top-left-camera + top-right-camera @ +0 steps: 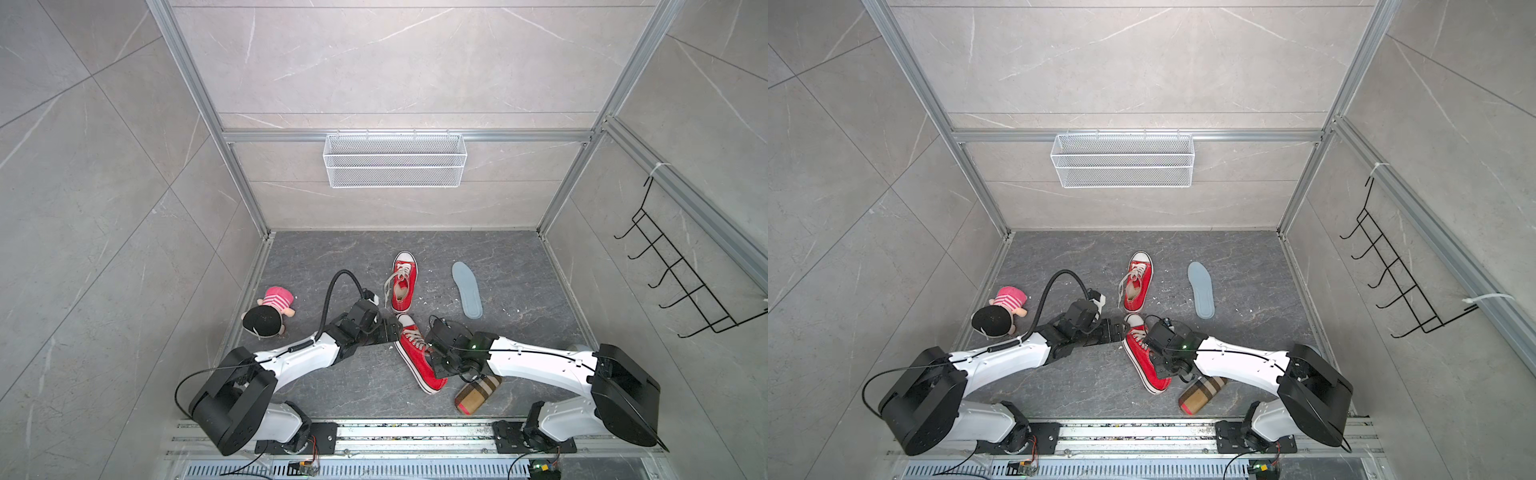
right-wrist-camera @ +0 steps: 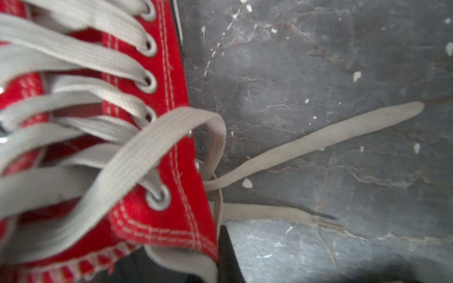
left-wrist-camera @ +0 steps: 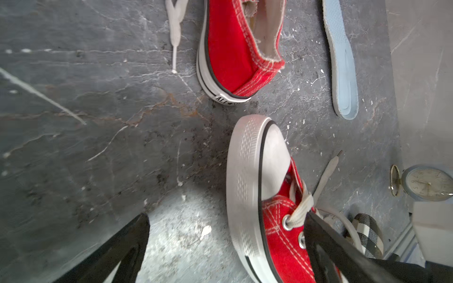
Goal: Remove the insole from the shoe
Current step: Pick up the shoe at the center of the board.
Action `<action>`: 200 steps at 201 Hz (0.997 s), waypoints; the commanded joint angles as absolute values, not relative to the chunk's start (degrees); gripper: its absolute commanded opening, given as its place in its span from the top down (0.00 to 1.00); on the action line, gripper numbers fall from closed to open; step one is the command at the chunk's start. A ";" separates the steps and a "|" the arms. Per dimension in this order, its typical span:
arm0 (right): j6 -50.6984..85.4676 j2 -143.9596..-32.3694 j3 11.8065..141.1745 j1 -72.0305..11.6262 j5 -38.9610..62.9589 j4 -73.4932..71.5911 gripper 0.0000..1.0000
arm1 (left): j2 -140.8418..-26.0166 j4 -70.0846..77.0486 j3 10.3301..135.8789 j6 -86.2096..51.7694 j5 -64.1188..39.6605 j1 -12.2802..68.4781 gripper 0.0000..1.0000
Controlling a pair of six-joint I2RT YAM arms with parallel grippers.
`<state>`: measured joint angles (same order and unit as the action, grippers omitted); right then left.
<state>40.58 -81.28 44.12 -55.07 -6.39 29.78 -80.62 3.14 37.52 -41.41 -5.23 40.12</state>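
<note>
A blue insole (image 1: pixel 467 291) lies flat on the counter (image 1: pixel 332 257), at 3 o'clock from the far shoe (image 1: pixel 404 282). The left jaws stand spread around the toe of the near shoe (image 1: pixel 415 360). The right jaws are pressed together on its collar, and its inside is hidden.

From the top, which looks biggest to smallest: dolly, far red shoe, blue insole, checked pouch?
1. Doll
2. Far red shoe
3. Blue insole and checked pouch look close; the pouch is partly hidden.
</note>
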 commanded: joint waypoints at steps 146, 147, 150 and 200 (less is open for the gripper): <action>37.44 -75.29 41.05 -54.27 -2.79 28.68 0.86 | -95.17 26.83 41.76 -45.21 -16.47 37.44 0.82; 37.40 -75.04 41.04 -54.29 -2.84 28.80 0.86 | -95.05 26.82 41.71 -45.02 -16.54 37.44 0.83; 37.34 -74.22 41.04 -54.17 -3.00 29.13 0.83 | -94.61 26.81 41.50 -44.47 -16.60 37.44 0.86; 33.94 -59.36 43.14 -54.05 -4.52 42.20 0.59 | -83.88 28.44 37.40 -32.39 -16.71 37.97 1.00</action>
